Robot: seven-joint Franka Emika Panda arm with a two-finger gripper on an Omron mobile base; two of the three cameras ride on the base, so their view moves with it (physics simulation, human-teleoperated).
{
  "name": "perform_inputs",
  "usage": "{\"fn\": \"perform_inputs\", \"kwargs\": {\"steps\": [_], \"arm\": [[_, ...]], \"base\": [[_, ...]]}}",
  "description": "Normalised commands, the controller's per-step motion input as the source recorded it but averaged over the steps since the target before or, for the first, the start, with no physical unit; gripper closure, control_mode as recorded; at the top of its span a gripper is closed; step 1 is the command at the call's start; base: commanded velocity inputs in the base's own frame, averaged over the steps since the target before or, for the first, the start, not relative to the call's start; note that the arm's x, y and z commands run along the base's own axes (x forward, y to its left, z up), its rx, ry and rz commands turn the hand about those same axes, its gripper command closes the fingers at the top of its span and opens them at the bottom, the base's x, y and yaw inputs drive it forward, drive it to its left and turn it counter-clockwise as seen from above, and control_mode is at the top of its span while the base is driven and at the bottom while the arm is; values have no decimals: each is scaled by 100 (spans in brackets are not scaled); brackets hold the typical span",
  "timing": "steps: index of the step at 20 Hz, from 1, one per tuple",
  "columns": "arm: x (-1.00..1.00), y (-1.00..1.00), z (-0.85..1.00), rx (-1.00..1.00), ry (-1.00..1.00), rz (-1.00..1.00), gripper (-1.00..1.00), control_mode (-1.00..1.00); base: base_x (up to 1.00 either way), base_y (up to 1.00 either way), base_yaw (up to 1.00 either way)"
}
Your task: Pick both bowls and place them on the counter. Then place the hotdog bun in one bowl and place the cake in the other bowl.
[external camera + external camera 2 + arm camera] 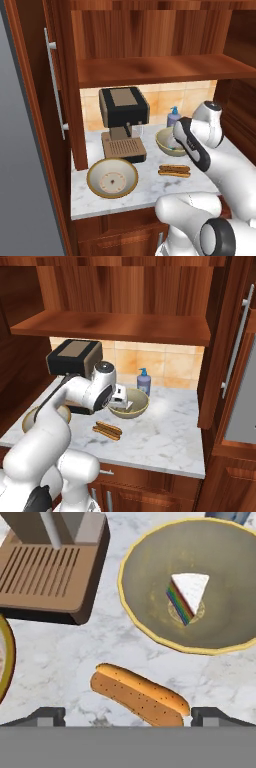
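Note:
The deeper olive bowl (pixel 145 619) stands on the marble counter (pixel 75 657) with the rainbow-striped cake (pixel 187 597) lying inside it. The hotdog bun (pixel 140 694) lies on the counter in front of that bowl, between and below my fingertips. My gripper (pixel 131 716) is open and holds nothing. It hovers above the near rim of the deeper bowl (pixel 164 142) (pixel 135 408), and the gripper (pixel 122 402) points down. The wide shallow bowl (pixel 112 178) sits at the counter's front left, empty. The bun (pixel 174 171) (pixel 107 430) rests between the two bowls.
A black and tan coffee machine (pixel 123 125) stands at the back left, its drip tray (pixel 42 572) close to the deeper bowl. A blue soap bottle (pixel 144 381) is by the tiled wall. A wooden shelf (pixel 150 67) hangs overhead.

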Motion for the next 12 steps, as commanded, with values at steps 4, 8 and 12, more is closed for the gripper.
{"fn": "perform_inputs", "kwargs": {"steps": [4, 8, 12], "arm": [[-8, 29, -11, -1, 17, 0, -100, -100], [-2, 24, -18, -5, 19, 0, -100, -100], [-16, 3, -24, -6, 4, 14, -100, -100]], "base": [[0, 0, 0], [0, 0, 0], [0, 0, 0]]}}
